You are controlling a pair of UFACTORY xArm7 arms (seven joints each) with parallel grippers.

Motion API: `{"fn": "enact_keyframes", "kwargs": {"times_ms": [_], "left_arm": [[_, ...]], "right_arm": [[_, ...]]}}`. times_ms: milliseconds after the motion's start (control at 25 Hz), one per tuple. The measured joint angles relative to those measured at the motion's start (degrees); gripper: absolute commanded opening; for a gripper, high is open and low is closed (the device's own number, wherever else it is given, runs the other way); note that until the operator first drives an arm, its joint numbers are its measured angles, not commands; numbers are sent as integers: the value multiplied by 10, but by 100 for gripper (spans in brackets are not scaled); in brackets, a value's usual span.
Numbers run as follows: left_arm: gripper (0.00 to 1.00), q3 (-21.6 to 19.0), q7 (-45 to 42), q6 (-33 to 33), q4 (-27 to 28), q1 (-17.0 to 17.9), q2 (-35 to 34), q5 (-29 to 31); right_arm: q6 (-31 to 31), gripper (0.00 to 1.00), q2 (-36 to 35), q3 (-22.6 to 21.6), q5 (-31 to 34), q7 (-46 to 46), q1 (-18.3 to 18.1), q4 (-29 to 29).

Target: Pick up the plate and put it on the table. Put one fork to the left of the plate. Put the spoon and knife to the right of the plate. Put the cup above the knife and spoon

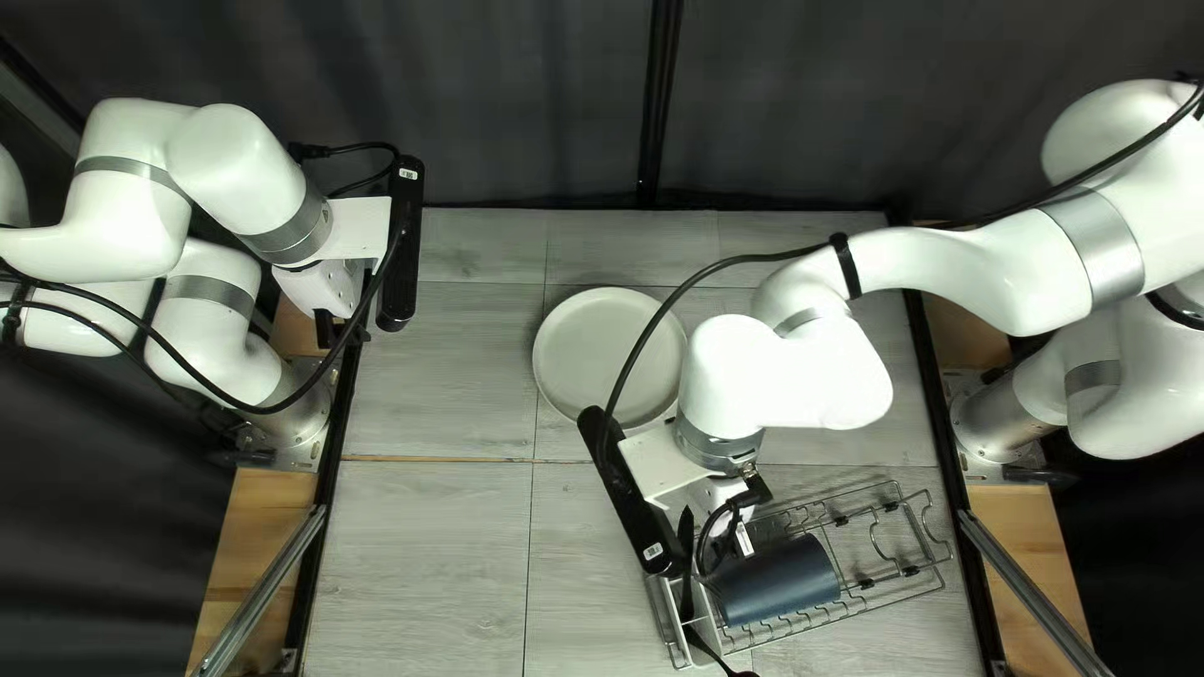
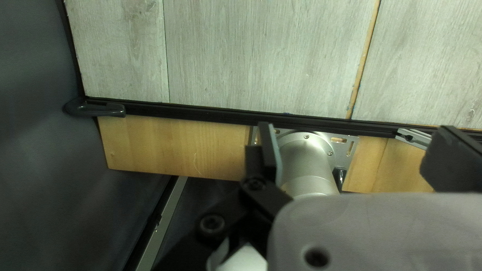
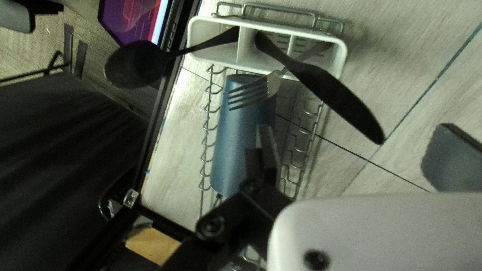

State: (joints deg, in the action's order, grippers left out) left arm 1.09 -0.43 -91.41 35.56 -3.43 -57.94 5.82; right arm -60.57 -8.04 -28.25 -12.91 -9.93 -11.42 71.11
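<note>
Right gripper (image 1: 725, 507), fingers spread wide, over near-right rack (image 1: 878, 579); left gripper (image 1: 329, 291), likewise wide, far left; plate (image 1: 596, 345) between.

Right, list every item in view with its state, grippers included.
Plate: flat on the table, bare
Cup: on its side, in the rack
Fork: in holder, tines up
Spoon: in holder, bowl up
Knife: in holder, blade up
Screen: lit
Left gripper: open, empty
Right gripper: open, empty
</note>
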Motion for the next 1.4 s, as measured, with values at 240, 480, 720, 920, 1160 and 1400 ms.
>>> {"fn": "enact_keyframes", "kwargs": {"times_ms": [240, 480, 720, 920, 1160, 1400], "left_arm": [[100, 0, 0, 0, 0, 0, 0, 0], [100, 0, 0, 0, 0, 0, 0, 0], [100, 0, 0, 0, 0, 0, 0, 0], [100, 0, 0, 0, 0, 0, 0, 0], [100, 0, 0, 0, 0, 0, 0, 0], [100, 0, 0, 0, 0, 0, 0, 0]], "right_arm": [[38, 100, -13, -1, -11, 31, 6, -17], [48, 20, -28, 0, -14, 42, 8, -13], [50, 0, -37, 1, -15, 45, 8, -5], [42, 0, -30, 3, -19, 45, 4, -7], [-2, 0, -9, 4, -24, 49, -1, 10], [-67, 0, 9, 5, -25, 61, -5, 49]]}}
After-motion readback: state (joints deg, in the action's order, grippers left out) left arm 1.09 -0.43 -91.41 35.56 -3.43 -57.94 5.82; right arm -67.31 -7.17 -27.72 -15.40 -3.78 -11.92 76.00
